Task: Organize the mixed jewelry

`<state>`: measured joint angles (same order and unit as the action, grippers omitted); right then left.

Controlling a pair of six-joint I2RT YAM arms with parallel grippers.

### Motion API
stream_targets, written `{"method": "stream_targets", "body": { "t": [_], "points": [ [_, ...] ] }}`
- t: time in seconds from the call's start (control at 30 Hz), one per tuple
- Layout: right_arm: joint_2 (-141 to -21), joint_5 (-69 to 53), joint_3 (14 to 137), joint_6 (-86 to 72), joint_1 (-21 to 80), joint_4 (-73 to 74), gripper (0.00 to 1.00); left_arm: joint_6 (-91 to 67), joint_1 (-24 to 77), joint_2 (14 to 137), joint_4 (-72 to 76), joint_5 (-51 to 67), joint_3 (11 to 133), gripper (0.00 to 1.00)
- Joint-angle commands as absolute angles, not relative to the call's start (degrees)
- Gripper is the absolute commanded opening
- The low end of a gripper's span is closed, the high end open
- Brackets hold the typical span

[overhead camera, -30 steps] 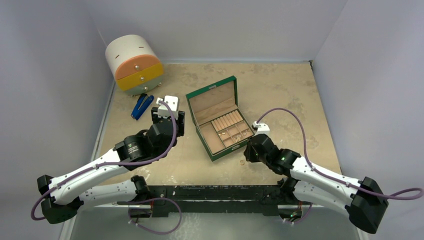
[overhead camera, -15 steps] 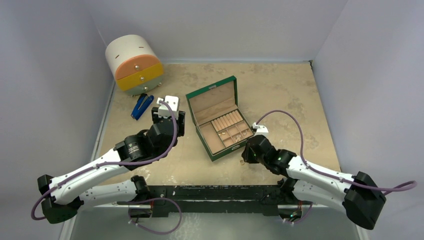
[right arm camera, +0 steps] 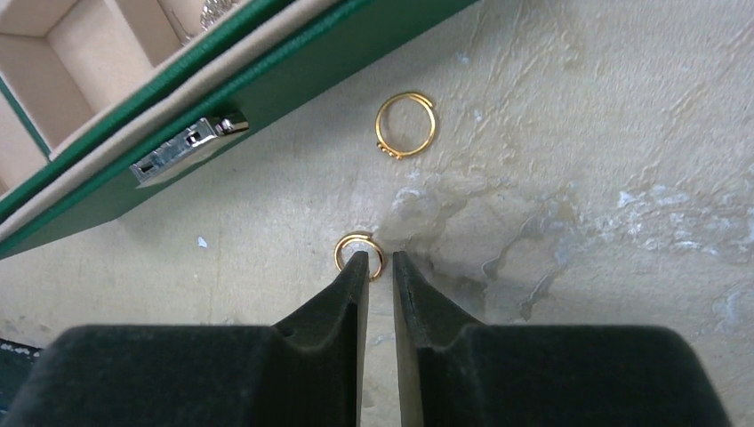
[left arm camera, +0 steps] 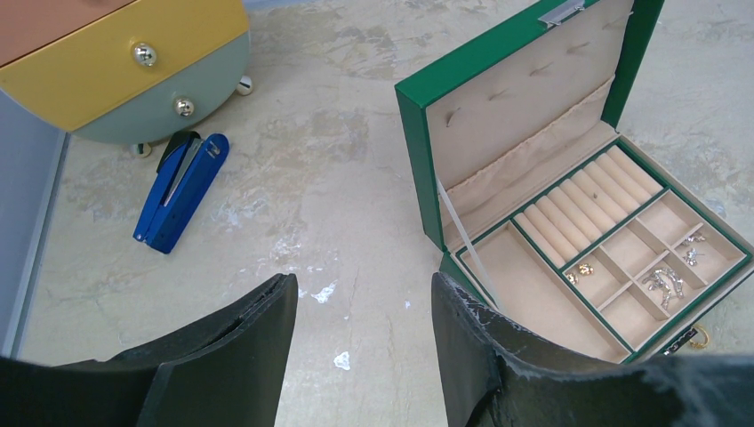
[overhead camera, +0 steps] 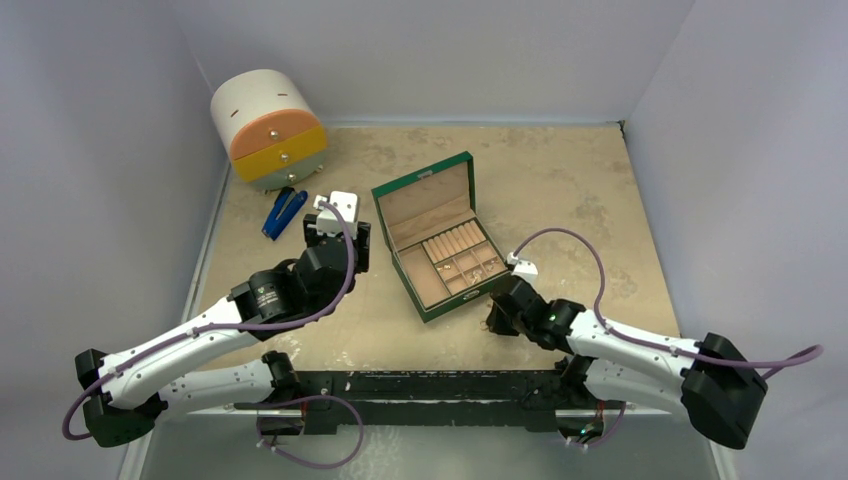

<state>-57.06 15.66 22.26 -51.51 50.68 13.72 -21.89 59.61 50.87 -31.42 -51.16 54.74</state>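
Two small gold rings of the mixed jewelry lie on the table in front of the open green box [right arm camera: 267, 80]. The nearer ring [right arm camera: 355, 239] sits at the tips of my right gripper [right arm camera: 380, 256]. The left fingertip is over the ring's middle and its right edge is in the narrow gap, with the jaws not quite together. The other ring [right arm camera: 405, 124] lies farther out, beside the box wall. More gold and silver pieces [left arm camera: 662, 280] rest in the box's small compartments. My left gripper [left arm camera: 364, 289] hovers open and empty over bare table, left of the box [left arm camera: 418, 151].
A round drawer unit [overhead camera: 268, 130] with orange, yellow and grey-green drawers stands at the back left. A blue-handled tool [overhead camera: 283, 212] lies in front of it. The box's metal latch [right arm camera: 187, 147] faces my right gripper. Walls enclose the table on three sides.
My right arm has slid toward the near edge and lowered at the box's front corner, and its jaws have narrowed around the ring. The left arm has not moved.
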Motion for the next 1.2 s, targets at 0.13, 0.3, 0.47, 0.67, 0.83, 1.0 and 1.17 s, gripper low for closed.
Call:
{"method": "stream_targets", "body": {
  "t": [0.13, 0.3, 0.47, 0.67, 0.83, 1.0, 1.17],
  "points": [
    [-59.9, 19.3, 25.5, -56.7, 53.2, 16.8, 0.18, -21.6, 59.2, 50.4, -30.7, -51.2, 55.1, 0.57],
    [-62.5, 20.7, 26.7, -57.6, 54.7, 18.2, 0.18, -21.6, 59.2, 50.2, -30.7, -51.2, 55.0, 0.57],
    [-65.6, 22.0, 28.6, -57.1, 56.0, 20.1, 0.17, -21.6, 59.2, 50.1, -30.8, -51.1, 55.1, 0.57],
    [-69.3, 20.5, 29.4, -53.0, 58.1, 18.3, 0.17, -21.6, 59.2, 50.1, -30.8, -51.1, 55.1, 0.57],
    [-73.2, 18.5, 30.8, -48.0, 60.3, 15.8, 0.15, -21.6, 59.2, 50.1, -30.8, -51.0, 55.1, 0.57],
    [-77.8, 17.5, 33.7, -43.0, 63.1, 14.3, 0.13, -21.7, 59.2, 50.0, -30.8, -51.0, 55.1, 0.57],
    [-81.0, 16.4, 37.1, -36.5, 65.5, 13.4, 0.11, -21.6, 59.2, 50.0, -30.8, -50.9, 55.0, 0.57]
  ]
}}
